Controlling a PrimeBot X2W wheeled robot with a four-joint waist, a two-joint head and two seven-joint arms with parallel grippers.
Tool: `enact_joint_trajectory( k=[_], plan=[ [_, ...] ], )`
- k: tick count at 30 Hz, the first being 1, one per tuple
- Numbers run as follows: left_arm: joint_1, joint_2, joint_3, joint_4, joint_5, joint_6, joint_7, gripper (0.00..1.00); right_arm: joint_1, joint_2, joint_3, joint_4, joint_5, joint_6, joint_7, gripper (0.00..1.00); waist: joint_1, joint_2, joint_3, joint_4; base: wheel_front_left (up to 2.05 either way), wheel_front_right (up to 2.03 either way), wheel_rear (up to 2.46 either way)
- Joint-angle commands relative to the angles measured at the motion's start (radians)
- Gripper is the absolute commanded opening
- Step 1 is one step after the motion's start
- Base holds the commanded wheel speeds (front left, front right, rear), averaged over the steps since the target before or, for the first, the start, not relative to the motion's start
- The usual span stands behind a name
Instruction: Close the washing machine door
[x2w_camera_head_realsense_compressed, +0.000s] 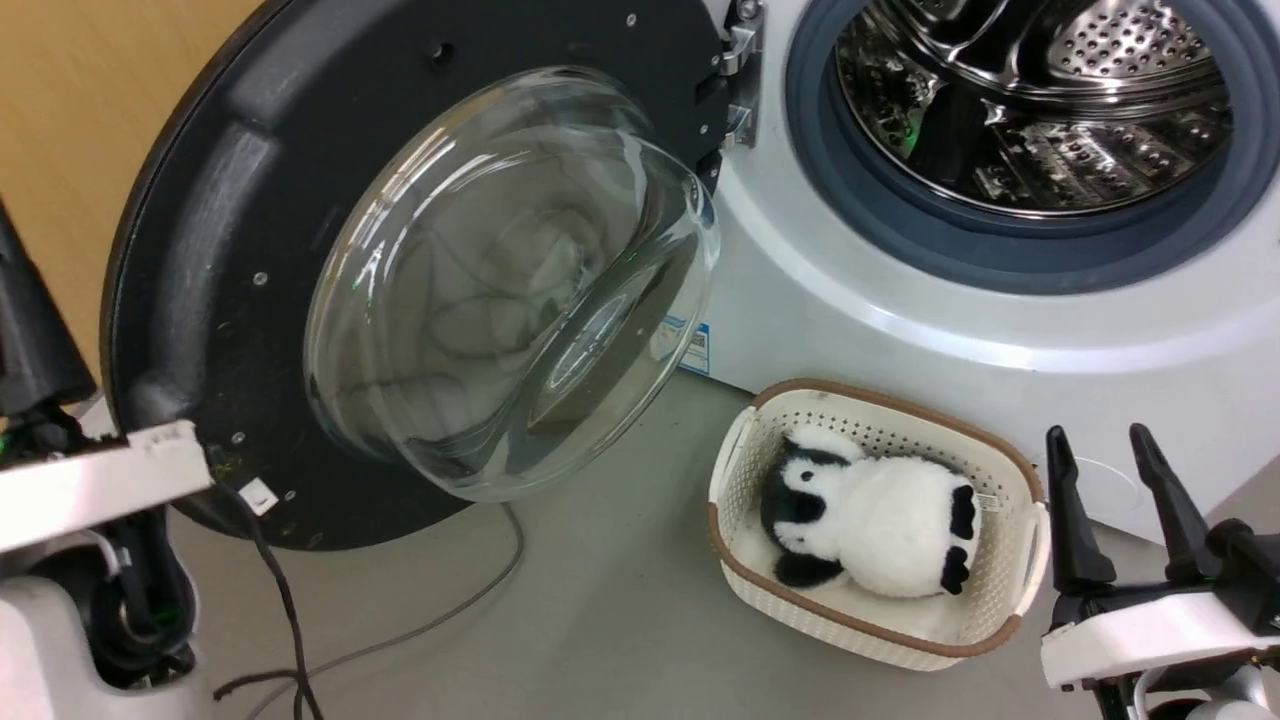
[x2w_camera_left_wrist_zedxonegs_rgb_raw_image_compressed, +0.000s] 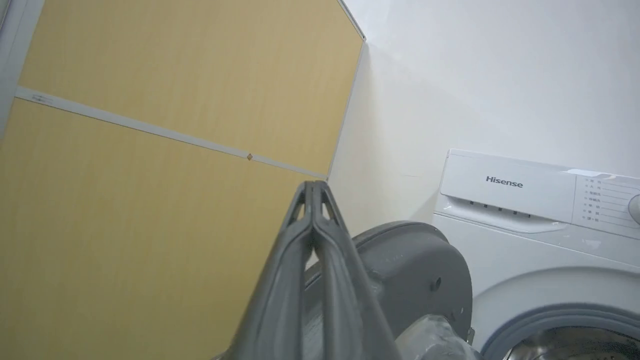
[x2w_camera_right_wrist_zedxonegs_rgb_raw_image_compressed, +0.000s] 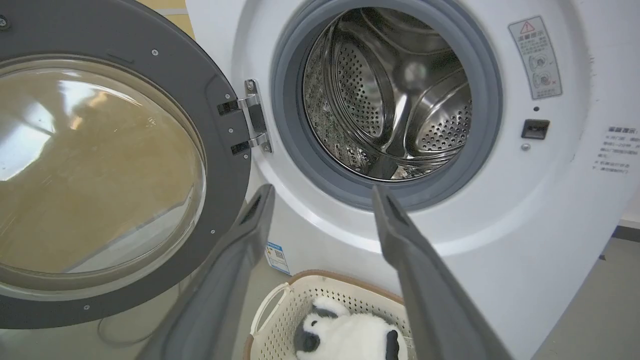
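Standing wide open: door (x2w_camera_head_realsense_compressed: 500, 290) swung out to the left of the machine (x2w_camera_head_realsense_compressed: 850, 330) on its hinge (x2w_camera_head_realsense_compressed: 735, 90), inner face toward the room, drum (x2w_camera_head_realsense_compressed: 1030, 100) mouth fully exposed.

Step in hand, as I judge it: placing the left arm at the door's free edge ahead of the push. Closing not yet begun.

Note the left gripper (x2w_camera_left_wrist_zedxonegs_rgb_raw_image_compressed: 313, 200): fingers pressed together, nothing between them, pointing up past the door's top rim toward the yellow panel (x2w_camera_left_wrist_zedxonegs_rgb_raw_image_compressed: 150, 225). Note the right gripper (x2w_camera_head_realsense_compressed: 1098, 440): fingers spread, empty, low at the right beside the basket (x2w_camera_head_realsense_compressed: 1015, 600), well apart from the door.

Next move calls for contact on the door's outer face near the free edge, then a sweep about the hinge, firm enough at the end to latch.

Basket with plush toy (x2w_camera_head_realsense_compressed: 880, 525) sits on the floor below the drum mouth. Probably under the swing, not certain.

Hard to make out: whether the left fingers touch the door. The wrist view cuts off their base, and from the head the pale forearm (x2w_camera_head_realsense_compressed: 90, 485) covers the door's lower rim.
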Motion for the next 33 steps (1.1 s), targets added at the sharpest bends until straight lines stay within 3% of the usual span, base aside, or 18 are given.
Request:
enact_joint_trajectory(
  k=[1,17,25,33],
  plan=[
    [-0.02,0.003,0.011,0.001,-0.019,-0.009,-0.008,0.0,-0.018,0.001,-0.005,-0.004,0.009,0.0,-0.008,1.0,0.0,0.0,0.004,0.007,-0.03,-0.03,-0.03],
    [-0.149,0.092,0.156,0.32,-0.4,-0.027,0.082,0.0,-0.027,0.001,-0.066,-0.015,0.034,0.001,-0.041,1.0,0.0,0.0,0.063,0.079,0.0,0.0,0.0],
    [-0.197,0.113,0.184,0.52,-0.675,-0.037,0.279,0.0,-0.035,0.001,-0.092,-0.034,0.041,0.001,-0.058,1.0,0.0,0.0,0.102,0.115,0.0,0.0,0.0],
    [-0.183,0.102,0.17,0.548,-0.856,-0.046,0.421,0.0,-0.042,0.001,-0.108,-0.058,0.042,0.001,-0.075,1.0,0.0,0.0,0.149,0.134,0.0,0.0,0.0]
  ],
)
